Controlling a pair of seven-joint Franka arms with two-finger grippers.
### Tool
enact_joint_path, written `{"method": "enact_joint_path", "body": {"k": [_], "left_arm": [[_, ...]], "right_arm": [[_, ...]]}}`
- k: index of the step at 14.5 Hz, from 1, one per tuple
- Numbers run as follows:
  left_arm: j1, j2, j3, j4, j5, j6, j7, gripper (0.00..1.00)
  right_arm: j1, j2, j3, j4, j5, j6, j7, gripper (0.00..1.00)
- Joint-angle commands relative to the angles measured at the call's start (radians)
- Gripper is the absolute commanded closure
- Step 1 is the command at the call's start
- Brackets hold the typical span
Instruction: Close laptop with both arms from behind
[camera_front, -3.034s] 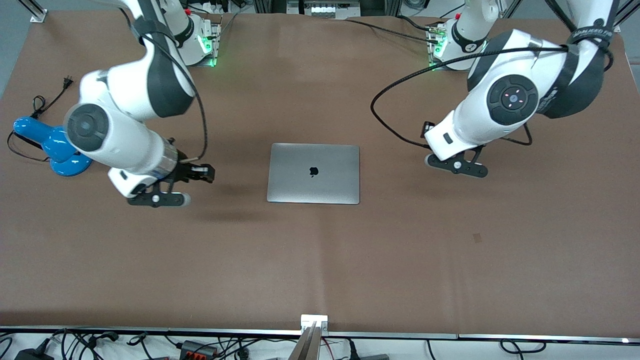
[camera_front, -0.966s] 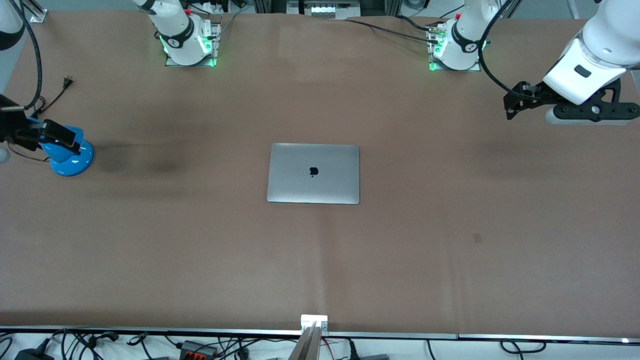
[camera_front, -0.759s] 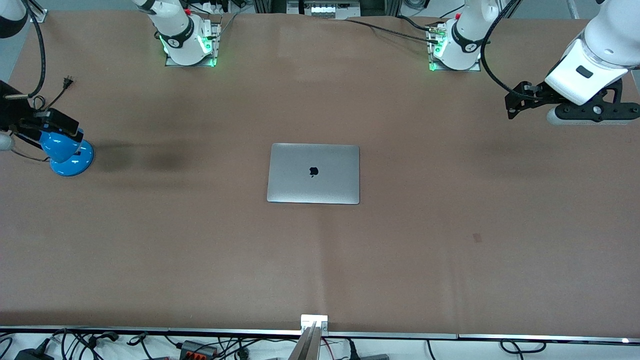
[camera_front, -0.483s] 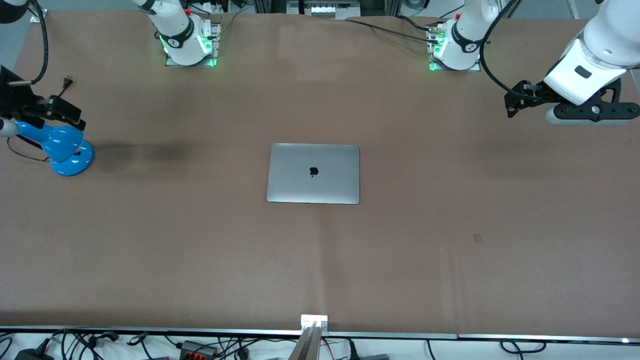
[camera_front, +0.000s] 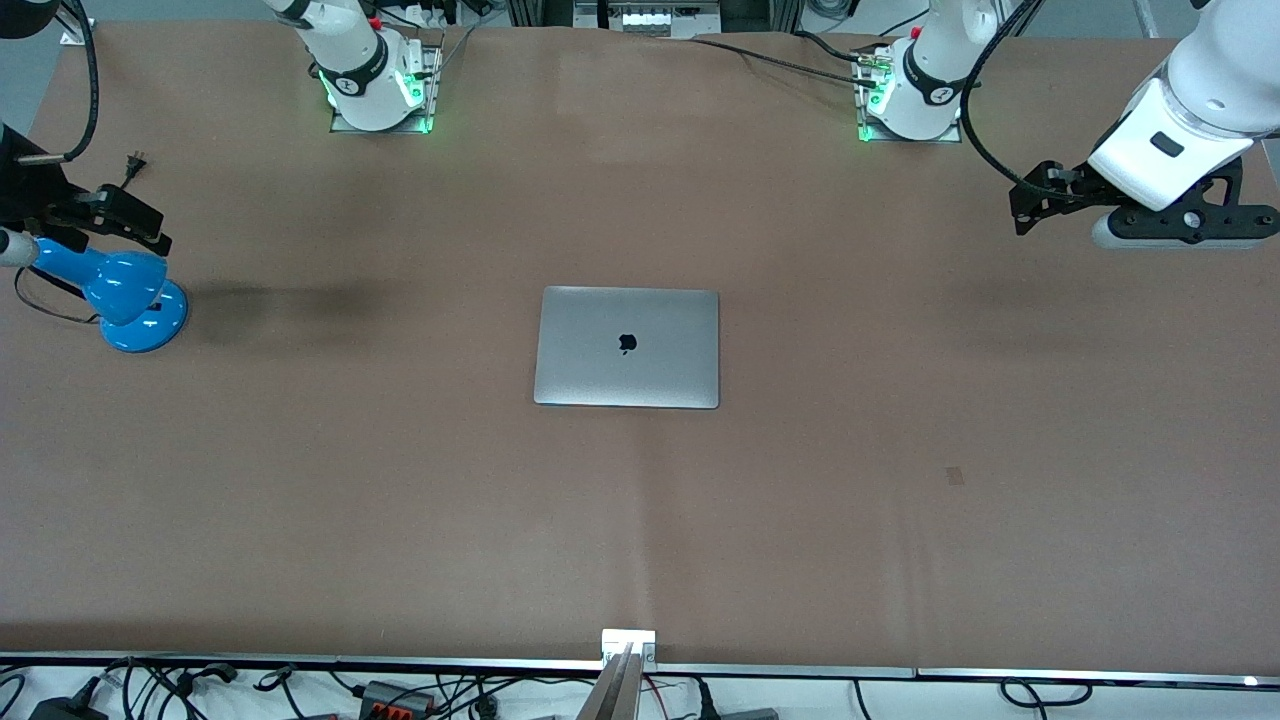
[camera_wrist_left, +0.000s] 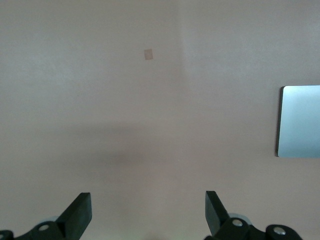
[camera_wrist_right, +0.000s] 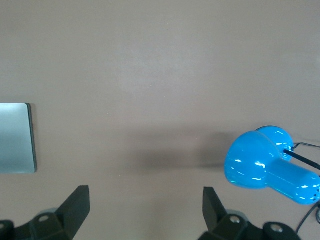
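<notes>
Brown table (camera_front: 400, 520), closed laptop (camera_front: 627, 347) midway between raised, spread claws

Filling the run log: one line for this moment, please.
laptop: lid shut, flat mid-table | left gripper: open, over bare table | right gripper: open, near blue lamp

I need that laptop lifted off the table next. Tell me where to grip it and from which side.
The laptop lies shut and flat, so only its thin edges offer a hold. Probably best: the open left gripper comes in low from its own end of the table and pinches the short edge facing it.
</notes>
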Motion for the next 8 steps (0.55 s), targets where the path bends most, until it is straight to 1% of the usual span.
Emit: {"method": "enact_joint_path", "body": {"k": [1,8], "left_arm": [[0.007,-0.008,-0.001,0.002,-0.02,-0.013,0.019,0.0],[0.005,-0.008,-0.001,0.002,-0.02,-0.015,0.019,0.0]], "right_arm": [[-0.006,-0.02,0.012,-0.025,-0.022,0.023,-0.015,0.0],[-0.005,-0.02,0.014,-0.023,-0.019,0.011,-0.013,0.0]]}}
